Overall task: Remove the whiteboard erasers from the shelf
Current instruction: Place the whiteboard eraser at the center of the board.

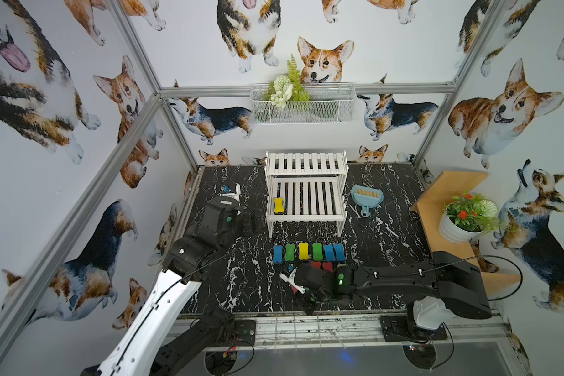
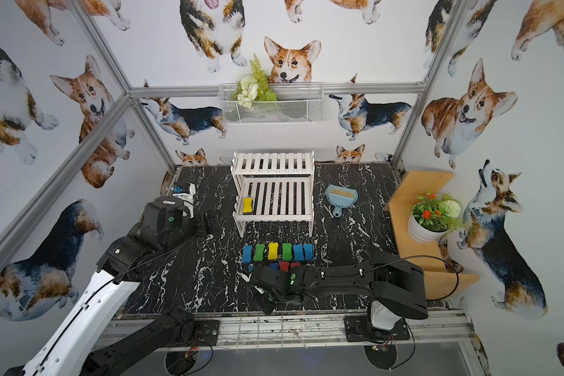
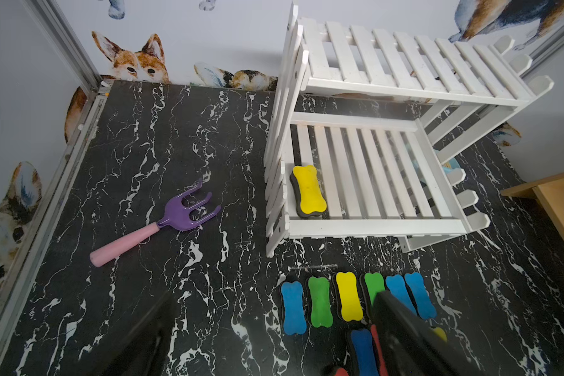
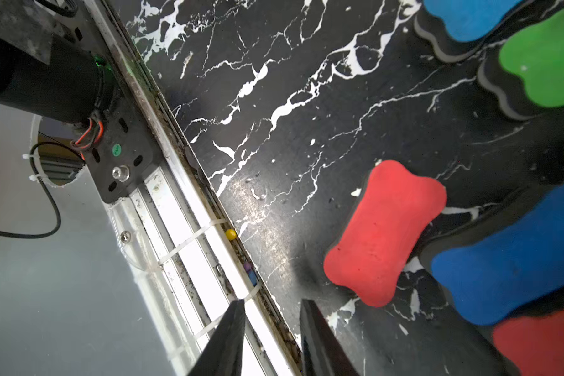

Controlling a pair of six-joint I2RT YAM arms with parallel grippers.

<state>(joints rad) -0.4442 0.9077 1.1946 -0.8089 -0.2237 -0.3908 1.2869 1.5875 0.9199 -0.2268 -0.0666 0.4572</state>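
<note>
Left wrist view: bone-shaped yellow eraser (image 3: 308,190), dark felt underside.

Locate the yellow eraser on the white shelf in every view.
Top view: yellow eraser at the lower tier's left end.
Top view: same spot.
Left wrist: on the lower tier, beside the end panel.
Right wrist: not in it.
Shared landmark, right wrist excepted: white shelf.

Foam, painted wood, marbled black
The whiteboard erasers (image 3: 349,296) I see look matt and spongy on dark felt bases; the shelf (image 3: 372,227) is white-painted wooden slats; my bench (image 3: 176,130) is smooth, marble-patterned, faintly shiny; the rake (image 3: 176,216) is glossy plastic.
</note>
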